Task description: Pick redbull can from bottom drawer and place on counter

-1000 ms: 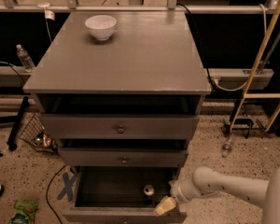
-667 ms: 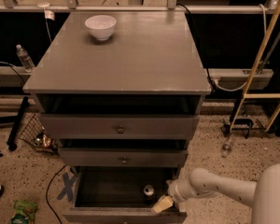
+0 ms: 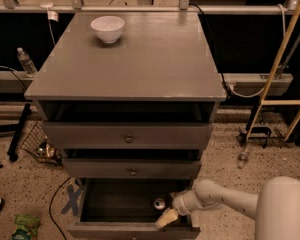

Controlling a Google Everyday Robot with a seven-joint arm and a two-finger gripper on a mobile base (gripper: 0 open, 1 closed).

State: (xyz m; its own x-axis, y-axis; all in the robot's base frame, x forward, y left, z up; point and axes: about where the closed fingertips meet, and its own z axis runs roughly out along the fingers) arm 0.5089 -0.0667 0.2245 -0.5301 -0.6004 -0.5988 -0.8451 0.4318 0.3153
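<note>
The bottom drawer (image 3: pixel 121 202) is pulled out, its inside dark. In it, toward the right back, stands the redbull can (image 3: pixel 159 203), showing only its shiny round top. My gripper (image 3: pixel 167 217) reaches in from the right at the end of a white arm and sits just in front of and right of the can, its pale fingertip low near the drawer's front wall. The grey-brown counter (image 3: pixel 140 59) spreads above the three drawers.
A white bowl (image 3: pixel 108 28) sits at the counter's back left. The two knobbed drawers above stand slightly open. A water bottle (image 3: pixel 25 62) stands on a ledge at left; cables, a wire basket and green litter lie on the floor at left; yellow poles stand at right.
My arm has pushed further into the frame from the right, and the gripper has edged slightly left and closer to the can. The can has not moved.
</note>
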